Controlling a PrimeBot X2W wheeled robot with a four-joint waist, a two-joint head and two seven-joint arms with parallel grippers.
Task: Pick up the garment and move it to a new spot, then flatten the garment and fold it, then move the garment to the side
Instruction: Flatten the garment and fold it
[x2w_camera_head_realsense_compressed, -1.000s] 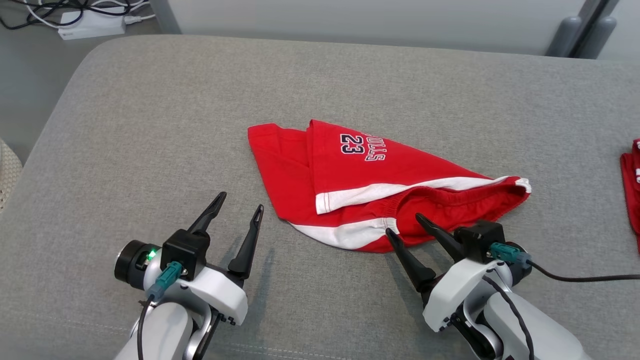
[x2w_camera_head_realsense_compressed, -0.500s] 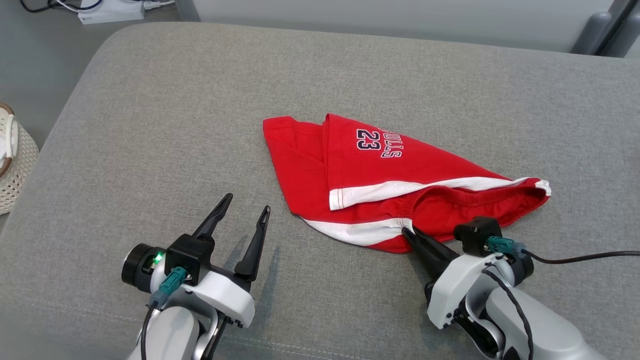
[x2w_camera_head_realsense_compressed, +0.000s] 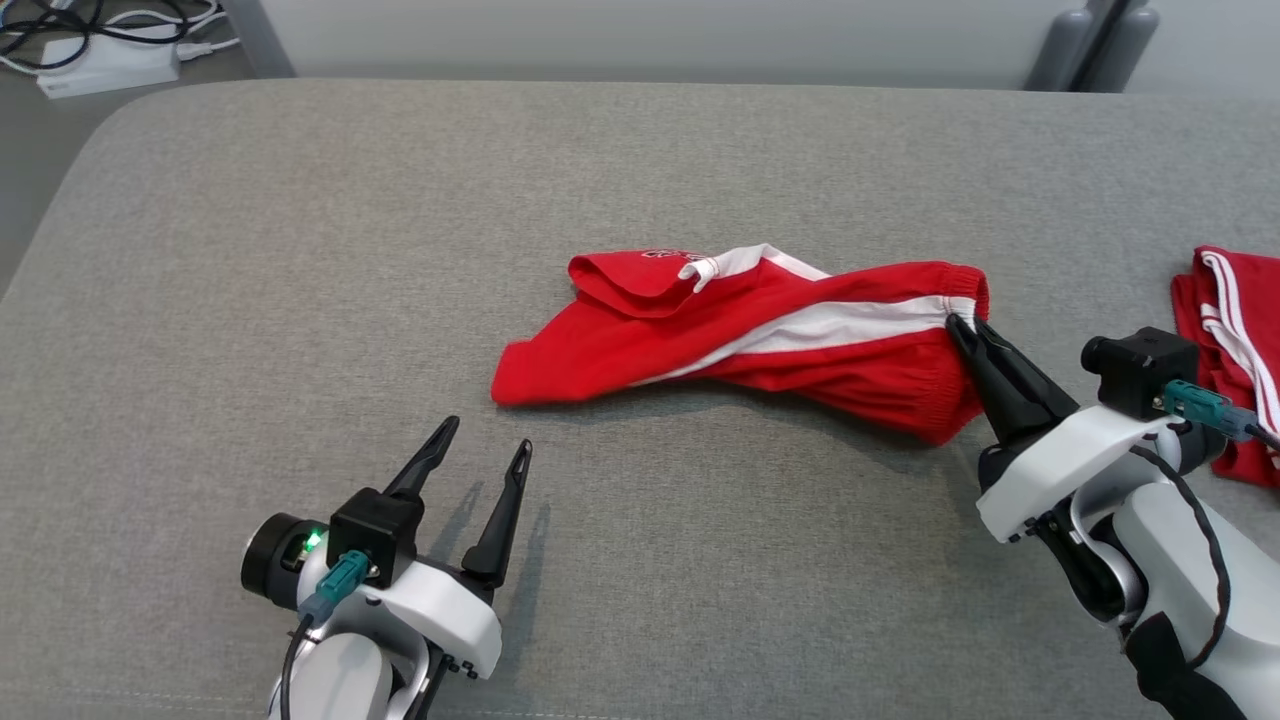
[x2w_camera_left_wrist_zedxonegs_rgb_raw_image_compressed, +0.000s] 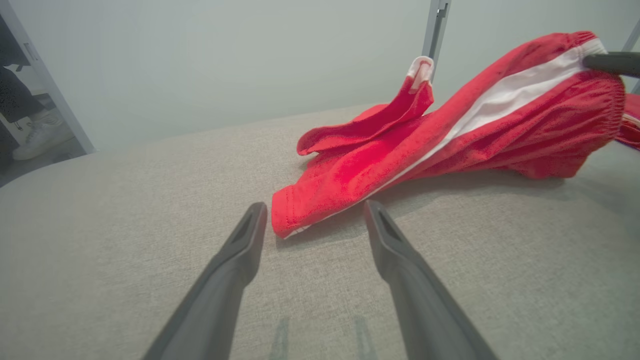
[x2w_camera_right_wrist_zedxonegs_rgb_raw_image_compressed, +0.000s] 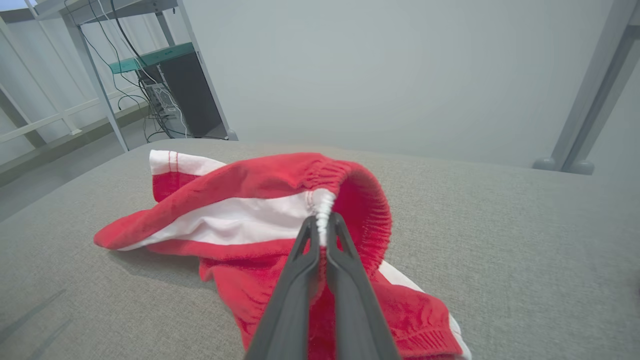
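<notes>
Jaws of the right gripper are pressed together on the elastic waistband of the red shorts, pinching it at the white side stripe. Left gripper: fingers spread apart, nothing between them, low over the grey cushion. Shorts lie crumpled mid-cushion, stretched from left to right. The waistband end is raised off the surface at the right. The leg hem trails on the fabric just ahead of the left fingertips, not touching them. One white-banded hem corner stands folded up on the far side. A second red garment with white stripes lies at the right edge, behind the right wrist. A power strip with cables sits on the floor, far left.
</notes>
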